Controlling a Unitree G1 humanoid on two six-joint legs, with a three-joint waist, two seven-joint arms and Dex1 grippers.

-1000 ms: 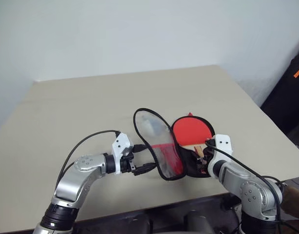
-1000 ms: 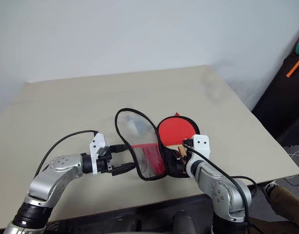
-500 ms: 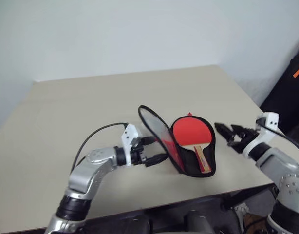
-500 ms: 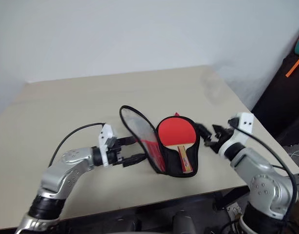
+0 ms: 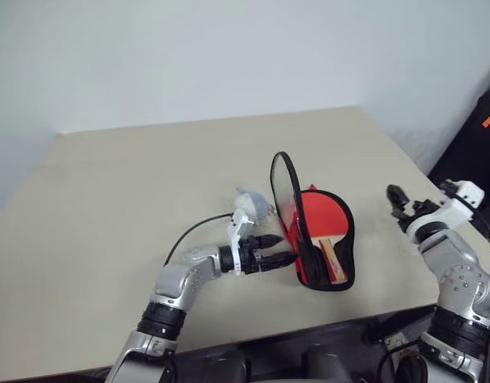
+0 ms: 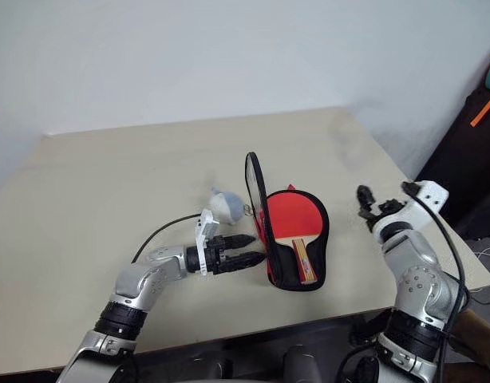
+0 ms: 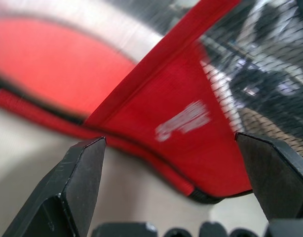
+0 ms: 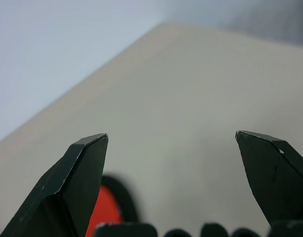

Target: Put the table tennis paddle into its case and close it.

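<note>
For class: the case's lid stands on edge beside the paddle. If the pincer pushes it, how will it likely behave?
The lid looks like thin mesh and fabric, so it is probably light and floppy. Standing nearly upright on its hinge, it should tip over the paddle with a light push. The left pincer is open beside it.

The right gripper (image 6: 382, 203) pulled away from the table tennis paddle (image 6: 291, 221) and swung out well to the right, ending clear of the case (image 6: 310, 239), jaws wide. The left gripper (image 6: 246, 250) pushed rightward, raising the case's flap (image 6: 255, 188) from lying open to upright. A grey-blue lump (image 6: 225, 203) became uncovered.
</note>
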